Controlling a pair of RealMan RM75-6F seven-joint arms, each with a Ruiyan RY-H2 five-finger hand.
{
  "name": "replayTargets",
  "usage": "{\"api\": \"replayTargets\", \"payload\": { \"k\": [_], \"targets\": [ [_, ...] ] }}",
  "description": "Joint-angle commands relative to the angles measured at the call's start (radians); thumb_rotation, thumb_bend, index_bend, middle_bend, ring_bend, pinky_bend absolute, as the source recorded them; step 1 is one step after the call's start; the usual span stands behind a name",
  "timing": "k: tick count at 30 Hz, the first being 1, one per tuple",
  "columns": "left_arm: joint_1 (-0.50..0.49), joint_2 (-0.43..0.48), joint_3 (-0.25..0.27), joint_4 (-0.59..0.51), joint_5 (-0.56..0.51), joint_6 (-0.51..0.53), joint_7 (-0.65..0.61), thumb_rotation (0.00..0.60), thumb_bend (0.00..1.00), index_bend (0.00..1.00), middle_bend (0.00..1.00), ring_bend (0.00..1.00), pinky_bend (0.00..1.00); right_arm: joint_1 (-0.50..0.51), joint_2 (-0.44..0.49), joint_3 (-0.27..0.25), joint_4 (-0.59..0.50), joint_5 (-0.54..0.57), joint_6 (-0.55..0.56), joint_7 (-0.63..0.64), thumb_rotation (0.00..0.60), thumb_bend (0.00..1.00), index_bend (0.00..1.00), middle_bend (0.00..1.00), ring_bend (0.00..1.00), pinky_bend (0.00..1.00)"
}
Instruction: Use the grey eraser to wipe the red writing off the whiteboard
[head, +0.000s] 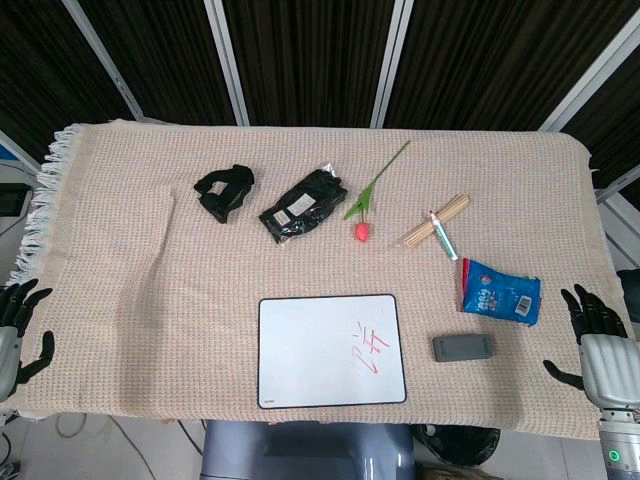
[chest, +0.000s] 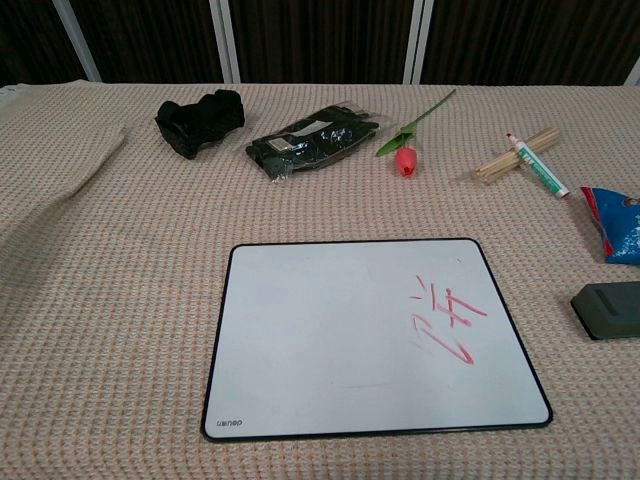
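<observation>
Right robot hand (head: 604, 345) open, grey eraser (head: 462, 347) well apart, toward whiteboard (head: 310, 350).

Your whiteboard (chest: 370, 340) sits lower centre on surface (chest: 100, 300), red writing (chest: 448, 320) at its right side. Grey eraser (chest: 608, 309) at right edge, apart from board. Blue packet (chest: 618, 224) above eraser. No hand visible to you here.

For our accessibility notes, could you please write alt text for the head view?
A whiteboard with red writing lies on a cloth-covered table, a grey eraser just to its right. Both open hands, left hand and right hand, wait at the table's sides.
</observation>
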Motion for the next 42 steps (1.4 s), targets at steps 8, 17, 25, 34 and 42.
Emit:
{"api": "replayTargets", "payload": {
  "k": [8,17,25,34,42],
  "targets": [
    [0.003,0.000,0.000,0.001,0.012,0.011,-0.009,0.600,0.53,0.17,0.05,0.00,0.02,0.000,0.002,0.000,0.000,-0.002,0.001,0.004,0.600,0.08,0.00,0.02,0.09,0.16],
    [0.000,0.001,0.003,0.007,0.021,0.010,-0.020,0.600,0.53,0.17,0.05,0.00,0.02,-0.002,0.005,0.000,-0.002,0.000,0.002,0.009,0.600,0.08,0.00,0.02,0.09,0.16],
    [0.001,0.001,0.004,0.007,0.019,0.008,-0.015,0.600,0.53,0.17,0.05,0.00,0.02,-0.003,0.006,0.000,-0.002,-0.001,0.002,0.012,0.600,0.08,0.00,0.02,0.09,0.16],
    [-0.001,0.002,0.006,0.000,0.013,-0.001,-0.014,0.600,0.53,0.16,0.05,0.00,0.02,0.020,0.092,-0.072,-0.049,-0.069,-0.107,0.189,0.600,0.08,0.00,0.05,0.09,0.16],
    [0.000,0.009,0.004,-0.006,0.003,-0.004,-0.021,0.600,0.53,0.16,0.05,0.00,0.02,0.083,0.127,-0.101,-0.024,-0.143,-0.197,0.247,0.600,0.08,0.00,0.09,0.11,0.16]
  ]
}}
